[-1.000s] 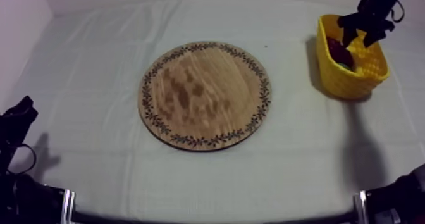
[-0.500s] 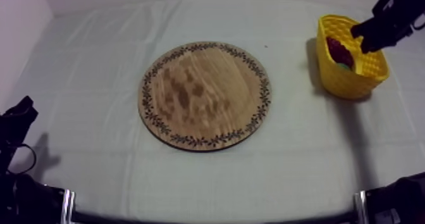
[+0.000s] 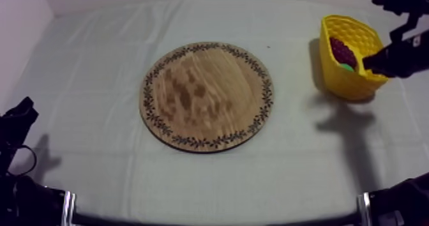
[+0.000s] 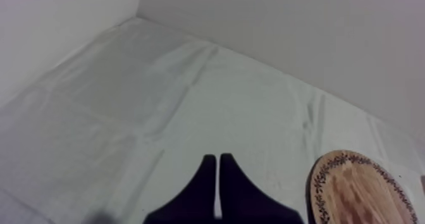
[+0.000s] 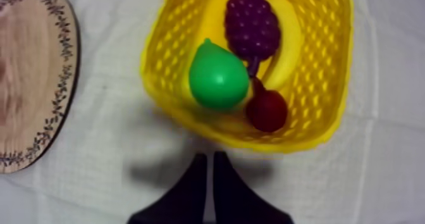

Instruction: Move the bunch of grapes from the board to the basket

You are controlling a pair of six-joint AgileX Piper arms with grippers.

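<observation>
The bunch of grapes lies inside the yellow basket, on top of a banana, beside a green pear and a small red fruit. In the top view the grapes show dark red in the basket at the right. The round wooden board is bare. My right gripper is shut on nothing, above the cloth just outside the basket's rim; from above it hangs over the basket's near right side. My left gripper is shut, resting low at the left.
The board's patterned rim lies a short way from the basket. Cloth spreads between board and basket and all around the board. A wall stands behind the table's far edge.
My right gripper has closed from open to shut and moved from over the basket's middle toward its near right side. The grapes stay in the basket. The left arm has not moved.
</observation>
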